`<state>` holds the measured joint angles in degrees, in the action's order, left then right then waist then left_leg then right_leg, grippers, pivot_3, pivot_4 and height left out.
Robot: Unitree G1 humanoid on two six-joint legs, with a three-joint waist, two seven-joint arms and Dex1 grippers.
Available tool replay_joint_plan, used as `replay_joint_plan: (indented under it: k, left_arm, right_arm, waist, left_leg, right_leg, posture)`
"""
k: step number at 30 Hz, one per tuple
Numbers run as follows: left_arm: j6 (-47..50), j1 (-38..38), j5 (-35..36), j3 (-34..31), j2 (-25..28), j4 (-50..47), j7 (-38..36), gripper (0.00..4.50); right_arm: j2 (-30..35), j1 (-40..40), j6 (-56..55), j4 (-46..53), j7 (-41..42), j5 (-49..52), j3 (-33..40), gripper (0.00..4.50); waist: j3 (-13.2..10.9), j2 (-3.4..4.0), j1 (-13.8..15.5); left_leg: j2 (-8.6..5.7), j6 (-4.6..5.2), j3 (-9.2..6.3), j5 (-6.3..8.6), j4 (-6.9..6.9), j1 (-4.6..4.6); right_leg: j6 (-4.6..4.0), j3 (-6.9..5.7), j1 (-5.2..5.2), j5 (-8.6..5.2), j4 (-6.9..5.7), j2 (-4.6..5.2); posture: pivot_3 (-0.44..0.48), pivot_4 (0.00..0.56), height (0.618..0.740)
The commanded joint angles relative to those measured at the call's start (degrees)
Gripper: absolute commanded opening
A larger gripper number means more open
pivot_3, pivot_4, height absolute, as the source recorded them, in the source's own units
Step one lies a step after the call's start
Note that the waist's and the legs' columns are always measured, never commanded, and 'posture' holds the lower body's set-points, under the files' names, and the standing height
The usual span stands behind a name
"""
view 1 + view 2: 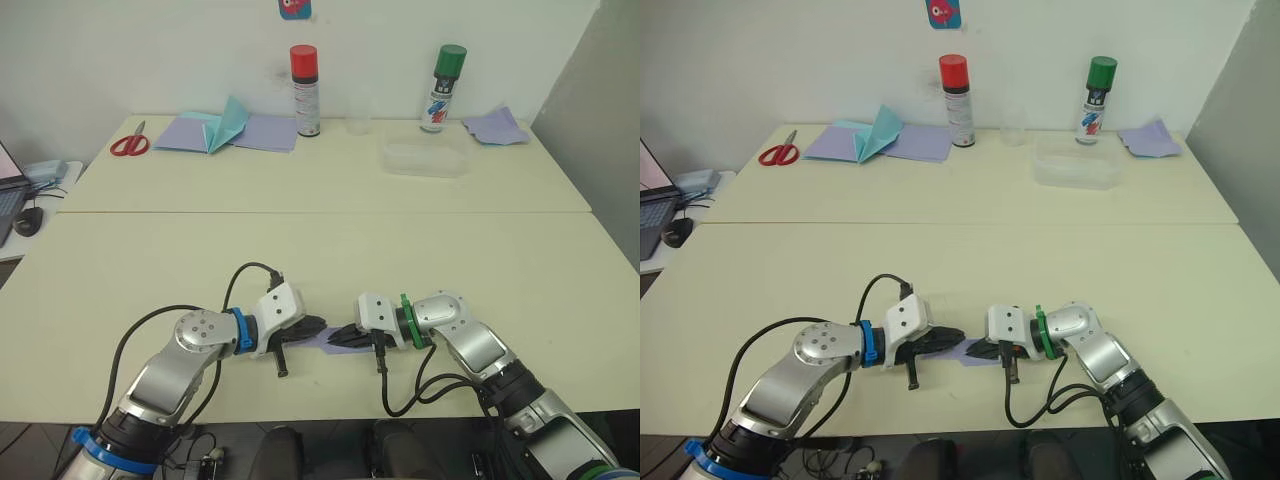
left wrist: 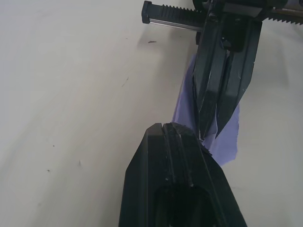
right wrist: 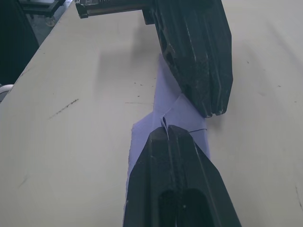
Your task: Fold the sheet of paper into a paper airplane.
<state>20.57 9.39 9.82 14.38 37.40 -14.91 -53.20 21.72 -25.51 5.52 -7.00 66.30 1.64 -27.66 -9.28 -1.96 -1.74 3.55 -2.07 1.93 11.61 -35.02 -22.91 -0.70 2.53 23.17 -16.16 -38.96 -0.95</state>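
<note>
The sheet of paper [image 1: 324, 341], folded into a narrow lavender strip, lies near the table's front edge between my two grippers. My left gripper [image 1: 318, 326] is shut, and its tips rest on top of the paper [image 3: 142, 137] from the left. My right gripper [image 1: 336, 338] comes in from the right and is shut on the paper, with a raised edge pinched between its tips [image 3: 165, 126]. The two sets of fingertips almost touch. In the left wrist view the paper [image 2: 183, 101] runs under the right gripper's fingers [image 2: 222, 71]. The fingers hide whether the strip has a paper airplane shape.
At the back of the table are red scissors [image 1: 129, 145], flat lavender sheets with a teal piece [image 1: 225, 128], a red-capped can [image 1: 305, 90], a green-capped can [image 1: 440, 88], a clear container [image 1: 425, 158] and a rumpled lavender scrap [image 1: 497, 126]. A mouse [image 1: 28, 220] lies far left.
</note>
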Motion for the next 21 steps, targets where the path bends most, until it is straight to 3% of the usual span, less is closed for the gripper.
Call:
replay_joint_plan:
  k: [1, 13, 16, 21]
  left_arm:
    - [-1.18, -1.51, -2.4, 2.83, 0.32, 2.07, -0.68, 0.0]
    - [-6.75, -4.72, -8.1, 6.05, 0.15, 6.04, 0.6, 0.0]
    - [-7.61, -4.4, -8.8, 6.29, -0.45, 6.7, 1.07, 0.0]
    - [-8.68, -4.12, -9.65, 6.25, -0.82, 7.48, 1.26, 0.0]
  right_arm:
    - [0.25, 0.84, 0.65, -0.76, 0.52, -0.95, -1.48, 0.02]
    - [0.7, 0.92, 1.15, 0.45, 1.62, -0.26, -1.51, 0.02]
    - [1.2, 0.88, 2.25, 1.52, 2.43, 0.47, -1.44, 0.65]
    - [2.57, 1.18, 3.99, 4.29, 3.46, 1.34, -0.5, 2.42]
  waist:
    - [0.03, -0.01, 0.0]
    - [0.62, -0.02, 0.0]
    - [0.76, -0.02, 0.01]
    - [0.81, 0.0, 0.03]
  left_leg:
    - [0.0, 0.0, 0.01, 0.0, 0.0, 0.01]
    - [0.01, 0.0, 0.03, 0.0, 0.0, 0.05]
    - [0.01, 0.0, 0.04, 0.0, 0.0, 0.07]
    - [0.01, 0.0, 0.02, 0.0, -0.03, 0.11]
  right_leg:
    - [0.0, 0.01, -0.01, 0.0, 0.0, 0.0]
    - [-0.01, 0.03, -0.03, 0.0, 0.0, 0.0]
    - [-0.01, 0.02, -0.06, 0.0, 0.0, 0.01]
    - [0.01, 0.01, -0.1, 0.0, -0.01, 0.02]
  posture:
    - [0.0, 0.15, 0.74]
    - [0.0, 0.15, 0.74]
    - [0.0, 0.15, 0.74]
    - [0.0, 0.15, 0.74]
